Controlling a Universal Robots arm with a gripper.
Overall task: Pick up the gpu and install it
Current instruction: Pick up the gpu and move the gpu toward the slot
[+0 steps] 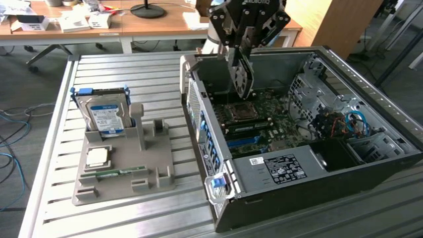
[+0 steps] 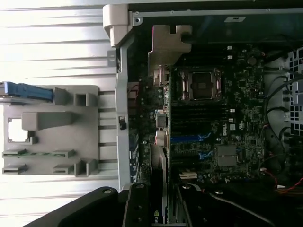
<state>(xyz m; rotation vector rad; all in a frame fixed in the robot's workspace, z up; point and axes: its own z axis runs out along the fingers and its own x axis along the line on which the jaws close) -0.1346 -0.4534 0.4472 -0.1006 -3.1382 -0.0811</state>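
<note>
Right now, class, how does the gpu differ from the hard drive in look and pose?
The gpu is a thin dark card; the hard drive is boxy, silver, blue-labelled. The gpu hangs in the gripper over the open computer case; the hard drive stands in the grey holder. Both are on edge.

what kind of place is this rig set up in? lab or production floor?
Likely a robotics lab in an office space, not a production line: an open PC case sits on a slatted metal table, beside a grey parts fixture holding a hard drive, with cluttered wooden desks behind.
</note>
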